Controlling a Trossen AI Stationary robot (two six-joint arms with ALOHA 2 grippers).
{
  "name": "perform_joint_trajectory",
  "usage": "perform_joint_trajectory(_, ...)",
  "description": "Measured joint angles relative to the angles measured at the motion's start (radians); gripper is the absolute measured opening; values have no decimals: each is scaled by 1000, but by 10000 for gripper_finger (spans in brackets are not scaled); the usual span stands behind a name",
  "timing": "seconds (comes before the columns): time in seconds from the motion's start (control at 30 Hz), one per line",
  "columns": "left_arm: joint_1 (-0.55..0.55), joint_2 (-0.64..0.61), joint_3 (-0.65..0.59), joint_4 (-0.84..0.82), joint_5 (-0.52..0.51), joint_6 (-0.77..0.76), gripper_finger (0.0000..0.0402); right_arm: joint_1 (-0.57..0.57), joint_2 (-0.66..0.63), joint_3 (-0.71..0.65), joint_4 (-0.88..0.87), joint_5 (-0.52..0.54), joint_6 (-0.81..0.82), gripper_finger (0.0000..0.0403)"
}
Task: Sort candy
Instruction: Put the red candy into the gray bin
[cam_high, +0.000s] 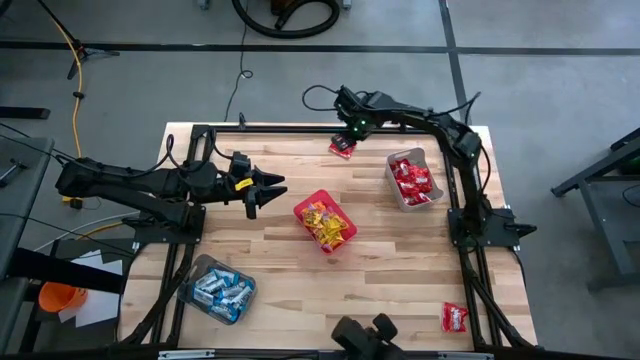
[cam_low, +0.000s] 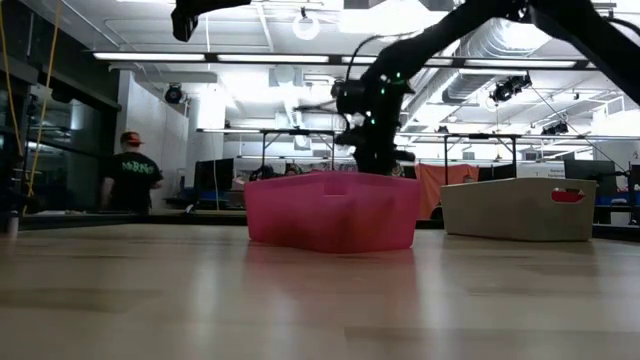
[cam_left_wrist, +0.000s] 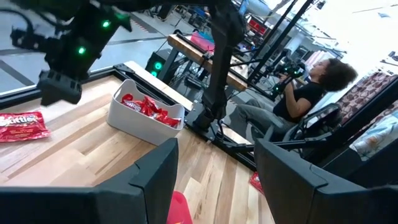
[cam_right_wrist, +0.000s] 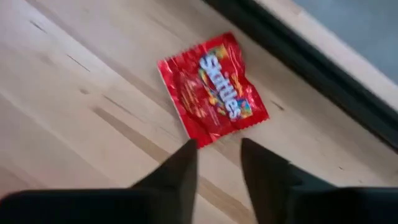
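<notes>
A: Right gripper (cam_high: 347, 133) position?

B: At the far edge of the table (cam_high: 400, 260), above a red Skittles packet (cam_high: 342, 147). In the right wrist view the jaws stand a little apart, holding nothing, with the packet (cam_right_wrist: 211, 87) flat on the wood just beyond the fingertips (cam_right_wrist: 186, 149).

A: Left gripper (cam_high: 268, 190)?

B: Over the left half of the table, pointing toward the red square bin (cam_high: 325, 222). Jaws half open, empty; the left wrist view shows both fingers (cam_left_wrist: 155, 180) spread.

A: Where is the candy?

B: Sorted lots: yellow packets (cam_high: 328, 225) in the red bin at the table's middle, red packets (cam_high: 412, 180) in the grey tub (cam_high: 433, 199) on the right, blue-and-white packets (cam_high: 220, 289) in the clear tub (cam_high: 196, 269) near the left front corner. Loose: the red one by the right gripper, and another red packet (cam_high: 455, 318) near the right front corner, well apart from everything.

A: Beyond the table?

B: A seated person (cam_left_wrist: 301, 93) in the left wrist view, a standing person (cam_low: 132, 172) in the low view.
</notes>
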Motion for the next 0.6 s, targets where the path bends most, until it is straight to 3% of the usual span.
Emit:
perform_joint_trajectory(0.17, 0, 0, 0, 0, 0, 2, 200, -6, 58, 0, -10, -45, -72, 203)
perform_joint_trajectory(0.3, 0, 0, 0, 0, -2, 2, 200, -4, 116, 0, 9, -55, -80, 254)
perform_joint_trajectory(0.43, 0, 0, 0, 0, -3, 1, 200, -7, 166, 0, 53, -53, -66, 277)
perform_joint_trajectory(0.6, 0, 0, 0, 0, -8, -1, 200, -5, 194, 8, 57, -5, -31, 270)
